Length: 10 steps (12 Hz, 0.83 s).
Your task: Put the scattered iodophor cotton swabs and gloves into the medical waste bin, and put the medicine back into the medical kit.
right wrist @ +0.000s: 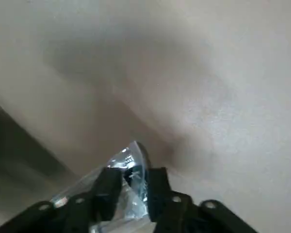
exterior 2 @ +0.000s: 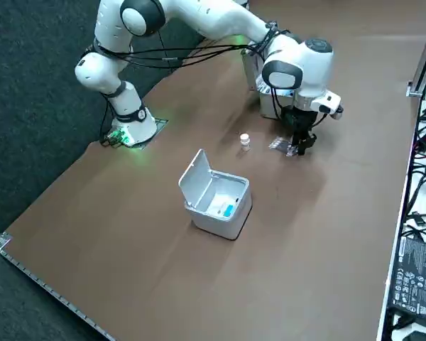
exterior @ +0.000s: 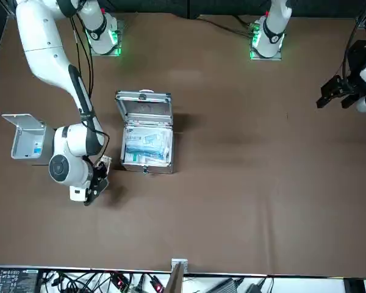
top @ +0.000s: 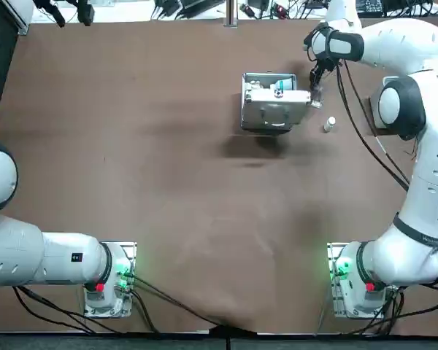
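The right gripper (exterior 2: 299, 147) is low over the table (exterior 2: 326, 234), just beside the kit (exterior: 144, 111); its two fingers are pinched on a clear packet (right wrist: 131, 160); the packet sticks out past the tips, and I cannot tell if it touches the table. I think it is one of the swab packs, so it should go in the bin (exterior 2: 214, 224); the bin stands apart from the gripper with its lid up, and something blue lies inside it. The kit is open, with packs in it. A little white bottle (exterior 2: 245, 141) stands on the table between the gripper and the bin; I think it is the medicine, and it is not in the kit yet.

Things could go wrong from here. The packet is thin and shiny, and only a small part of it is held; a fast swing could make it slip out and fall on the table. The bottle is close to the way to the bin; if the hand stays low, the hand or the hanging packet could knock it over, and it could roll off. The packet is light; if it is let go too high or too soon, it could drift and land beside the bin; it could also catch on the raised lid.
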Each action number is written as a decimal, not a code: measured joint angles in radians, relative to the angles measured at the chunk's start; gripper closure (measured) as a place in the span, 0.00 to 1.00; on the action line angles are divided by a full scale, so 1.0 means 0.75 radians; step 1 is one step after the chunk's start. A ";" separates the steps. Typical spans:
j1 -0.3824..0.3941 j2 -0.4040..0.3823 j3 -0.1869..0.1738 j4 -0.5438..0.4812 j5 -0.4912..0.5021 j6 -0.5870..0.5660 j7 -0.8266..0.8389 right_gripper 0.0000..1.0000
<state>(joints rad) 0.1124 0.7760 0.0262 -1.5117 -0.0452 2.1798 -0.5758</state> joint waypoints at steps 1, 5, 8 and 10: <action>0.000 0.000 0.000 0.000 0.000 -0.002 0.000 0.70; 0.000 -0.007 0.001 0.000 0.000 -0.009 0.000 0.93; -0.001 -0.008 0.000 0.000 0.000 -0.009 0.001 0.98; -0.006 -0.012 -0.003 0.003 0.000 -0.020 0.002 0.98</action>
<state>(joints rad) 0.1081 0.7666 0.0236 -1.5091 -0.0449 2.1651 -0.5743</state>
